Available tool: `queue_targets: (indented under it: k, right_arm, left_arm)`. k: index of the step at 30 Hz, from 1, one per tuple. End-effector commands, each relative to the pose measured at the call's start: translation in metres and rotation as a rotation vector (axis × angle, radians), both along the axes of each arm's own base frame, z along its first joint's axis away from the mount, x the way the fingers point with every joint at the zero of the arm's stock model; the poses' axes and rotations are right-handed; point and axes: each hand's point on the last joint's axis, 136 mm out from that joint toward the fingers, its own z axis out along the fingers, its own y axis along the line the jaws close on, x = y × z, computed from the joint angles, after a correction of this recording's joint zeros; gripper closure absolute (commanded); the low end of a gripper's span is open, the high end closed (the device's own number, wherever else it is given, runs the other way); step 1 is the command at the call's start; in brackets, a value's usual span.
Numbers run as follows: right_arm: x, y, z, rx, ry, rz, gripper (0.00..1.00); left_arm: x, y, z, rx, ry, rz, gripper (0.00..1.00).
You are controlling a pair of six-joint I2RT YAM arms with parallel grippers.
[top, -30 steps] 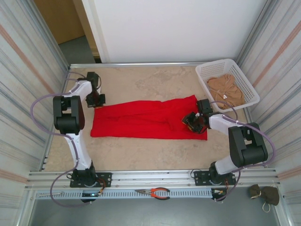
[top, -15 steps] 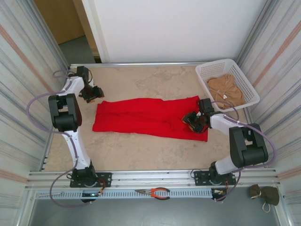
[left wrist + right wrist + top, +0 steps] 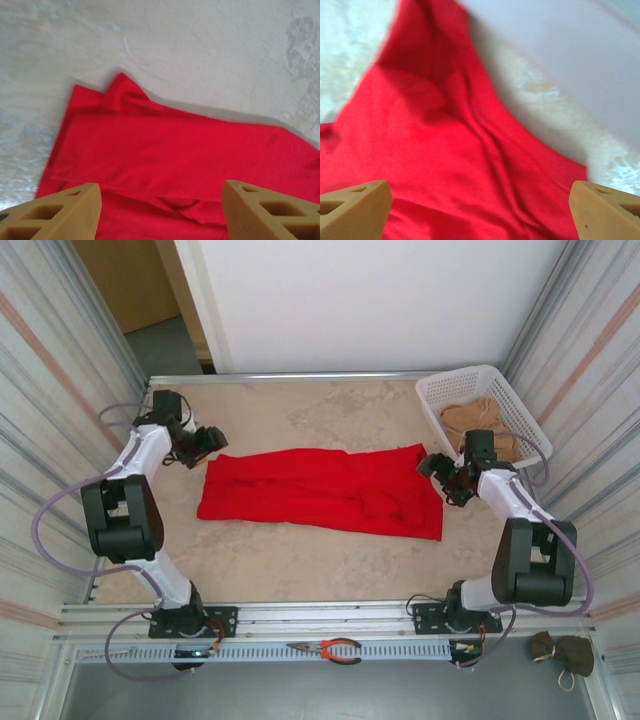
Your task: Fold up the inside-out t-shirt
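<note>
Task thing: the bright red, soft cotton short-sleeved t-shirt lies flat on the mottled beige bench. It is a long narrow band running left to right across the middle, with a few creases toward its right end.
Left jaws: apart and holding nothing. They hover just past the far-left corner of the shirt, and in the wrist view the tan fingers frame the cloth from above without touching it.
Right jaws: wide apart and holding nothing. They sit at the shirt's right end, between the cloth and the white plastic lattice basket, and their fingers stand clear of the fabric.
Basket: it sits at the far right of the bench and holds a tan-brown garment, close beside the shirt's right end.
Step in hand: judging by the band shape, the lengthwise folds look done. Both arms seem to be between grasps, so this is a pause for repositioning.
Progress: probably past halfway, with the crosswise fold not yet made.
Next move calls for: the jaws coming down on one short end, pinching every layer at its corners, then lifting low and carrying that end across to meet the other with the edges kept square.
</note>
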Motion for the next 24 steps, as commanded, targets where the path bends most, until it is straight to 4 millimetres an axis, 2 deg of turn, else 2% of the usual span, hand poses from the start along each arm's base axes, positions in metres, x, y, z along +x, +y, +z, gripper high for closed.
queue_targets:
  k: [1, 3, 7, 12, 18, 24]
  right_arm:
    - [-0.004, 0.005, -0.012, -0.001, 0.031, 0.084, 0.08]
    - [-0.003, 0.008, -0.018, 0.012, 0.042, 0.092, 0.04]
    - [-0.003, 0.019, -0.030, 0.015, 0.073, 0.122, 0.03]
    - [-0.010, 0.031, -0.043, -0.013, 0.138, 0.143, 0.04]
    - [-0.018, 0.021, -0.035, -0.148, 0.128, 0.131, 0.03]
    - [-0.024, -0.001, -0.041, -0.272, 0.176, 0.111, 0.02]
  left_arm:
    - [-0.006, -0.012, -0.004, -0.049, -0.003, -0.007, 0.35]
    - [-0.008, -0.013, -0.009, -0.056, 0.009, -0.010, 0.35]
    - [-0.010, -0.014, -0.013, -0.059, 0.015, -0.010, 0.35]
    - [-0.007, -0.014, -0.008, -0.061, 0.003, -0.011, 0.35]
    - [-0.004, -0.014, -0.001, -0.059, -0.013, -0.013, 0.35]
    - [-0.002, -0.014, 0.000, -0.063, -0.018, -0.016, 0.35]
